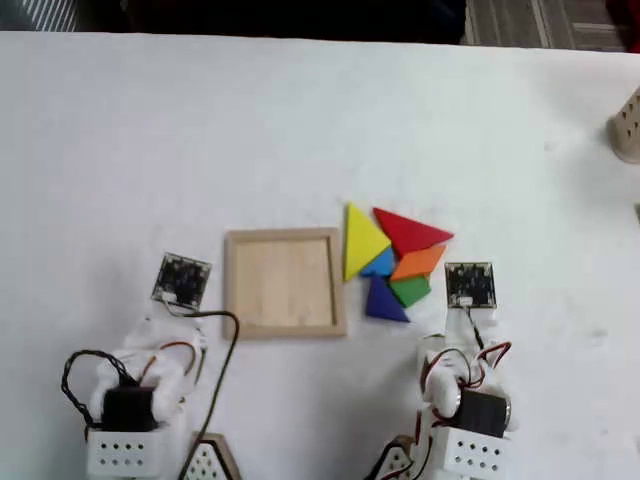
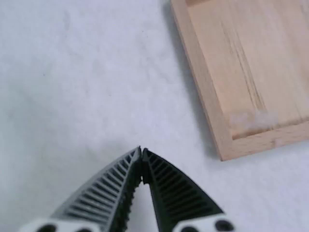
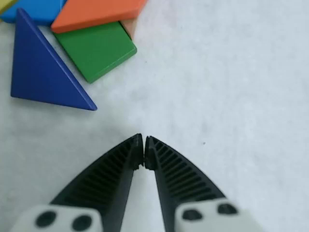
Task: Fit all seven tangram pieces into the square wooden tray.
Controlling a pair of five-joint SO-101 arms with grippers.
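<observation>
The tray [image 1: 285, 285] lay on the desk [image 1: 300, 130], the pieces [image 1: 395, 262] clustered just beside it at 3 o'clock. Left jaws, clenched on nothing, sat near the tray's 7 o'clock corner; right jaws, likewise clenched, near the blue triangle [image 3: 43, 70].

Pieces [image 1: 395, 262] clumped, touching each other, just beside tray [image 1: 284, 236] right rim: no gap there. Table [image 1: 300, 130] open on clump's far and right sides.

A white tabletop [image 1: 300, 120] runs back to a dark strip of floor [image 1: 250, 15] — at its right edge stands a pale beige perforated object [image 1: 627, 125], partly cropped.
</observation>
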